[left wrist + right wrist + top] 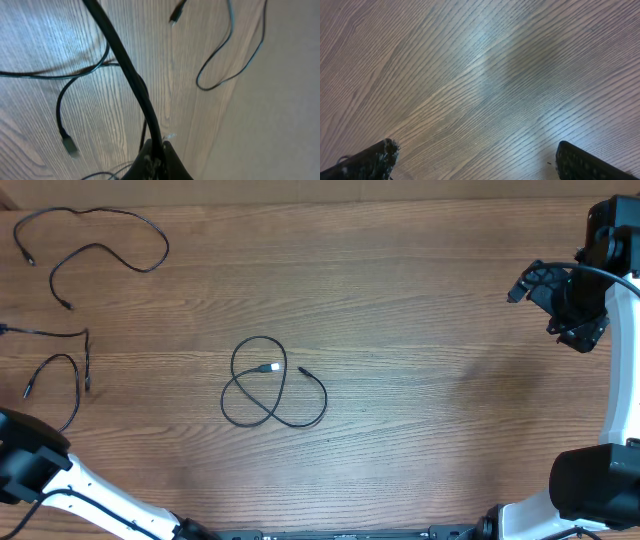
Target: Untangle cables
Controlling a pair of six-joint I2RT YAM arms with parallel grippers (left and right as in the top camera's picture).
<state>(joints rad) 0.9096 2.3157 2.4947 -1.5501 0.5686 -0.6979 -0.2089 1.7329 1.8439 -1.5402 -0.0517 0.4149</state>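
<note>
Your right gripper [476, 148] hung spread wide over the wooden table [480, 75]. Your left gripper [157, 152] had its fingertips pressed together, and a thick black cord [125, 65] ran up from them; whether they pinched it, you couldn't tell. Overhead, the looped cable [233, 366] lay mid-frame, a second cable [166, 248] at upper left, and a third cable [88, 360] by the left edge.

Wood-grain table [420, 300], pale glare patches, lighter strip along far edge
</note>
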